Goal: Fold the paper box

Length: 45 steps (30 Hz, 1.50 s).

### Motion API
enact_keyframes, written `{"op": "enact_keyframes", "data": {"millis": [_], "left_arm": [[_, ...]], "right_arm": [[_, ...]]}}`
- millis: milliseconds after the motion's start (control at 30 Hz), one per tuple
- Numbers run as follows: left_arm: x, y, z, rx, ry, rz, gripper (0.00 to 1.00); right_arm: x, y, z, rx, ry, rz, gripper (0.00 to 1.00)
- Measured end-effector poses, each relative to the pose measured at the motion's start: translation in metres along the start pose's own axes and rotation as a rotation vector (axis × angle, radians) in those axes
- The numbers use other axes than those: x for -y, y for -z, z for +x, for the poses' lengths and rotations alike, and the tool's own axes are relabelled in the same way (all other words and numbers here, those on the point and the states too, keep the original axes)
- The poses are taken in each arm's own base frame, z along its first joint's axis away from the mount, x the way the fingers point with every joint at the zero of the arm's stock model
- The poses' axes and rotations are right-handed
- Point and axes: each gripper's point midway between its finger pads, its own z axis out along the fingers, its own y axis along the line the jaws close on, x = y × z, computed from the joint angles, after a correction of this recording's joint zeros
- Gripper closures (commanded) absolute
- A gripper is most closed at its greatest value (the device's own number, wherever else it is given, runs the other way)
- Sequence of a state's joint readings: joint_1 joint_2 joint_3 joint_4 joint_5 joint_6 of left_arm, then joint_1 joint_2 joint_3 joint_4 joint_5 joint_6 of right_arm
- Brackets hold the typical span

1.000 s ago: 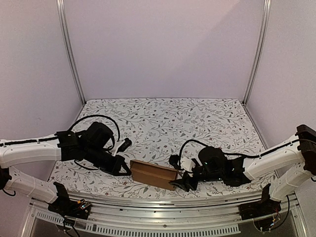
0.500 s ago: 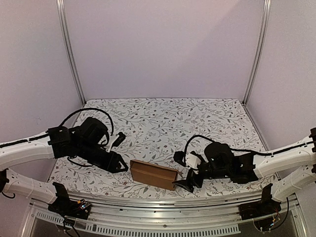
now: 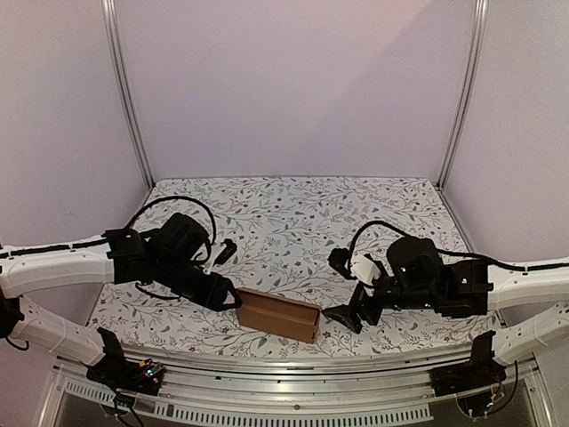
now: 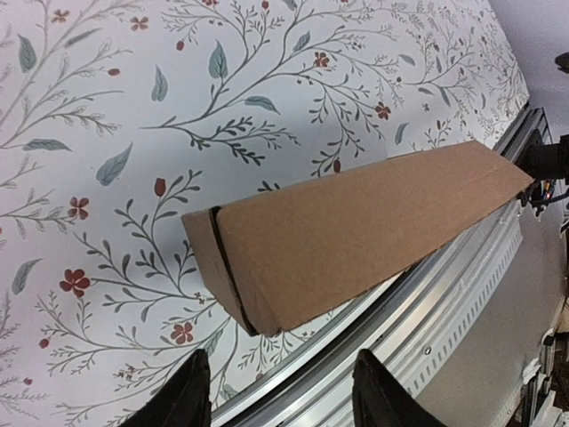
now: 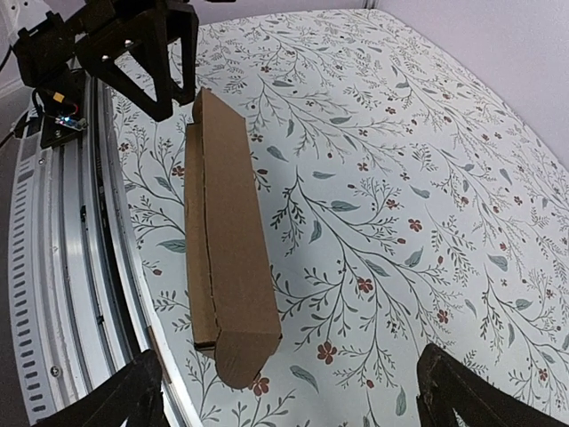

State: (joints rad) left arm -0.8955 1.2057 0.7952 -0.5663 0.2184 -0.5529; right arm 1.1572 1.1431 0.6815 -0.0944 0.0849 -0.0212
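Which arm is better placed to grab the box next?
Left, probably: the left claw, half open, faces the box at a slant. The right claw, also open, has the box off toward one finger.

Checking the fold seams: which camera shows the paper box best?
Right wrist: the paper box lies full length in frame, with a seam along it, its long side and its near end all visible. Left wrist shows it large but foreshortened, mostly one side and one closed end. Top external shows it small, seams not readable.

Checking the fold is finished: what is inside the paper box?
Nothing inside can be seen: the paper box lies with its long side open on the floral table cover, and its interior looks empty from the top external camera.
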Motion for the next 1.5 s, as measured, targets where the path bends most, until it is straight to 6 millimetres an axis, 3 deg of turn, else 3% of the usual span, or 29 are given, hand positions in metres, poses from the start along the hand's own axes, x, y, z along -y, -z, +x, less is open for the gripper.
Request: {"op": "enact_keyframes", "data": {"millis": [433, 967, 1500], "left_arm": [[-0.006, -0.008, -0.012, 0.054, 0.019, -0.033, 0.71], [-0.010, -0.018, -0.012, 0.112, 0.025, -0.105, 0.74], [-0.013, -0.017, -0.019, 0.189, 0.032, -0.174, 0.84]], "right_arm": [[0.003, 0.011, 0.005, -0.023, -0.105, 0.016, 0.06], [0.004, 0.017, -0.001, 0.001, -0.135, 0.015, 0.07], [0.004, 0.016, -0.001, 0.002, -0.152, 0.014, 0.08]]}}
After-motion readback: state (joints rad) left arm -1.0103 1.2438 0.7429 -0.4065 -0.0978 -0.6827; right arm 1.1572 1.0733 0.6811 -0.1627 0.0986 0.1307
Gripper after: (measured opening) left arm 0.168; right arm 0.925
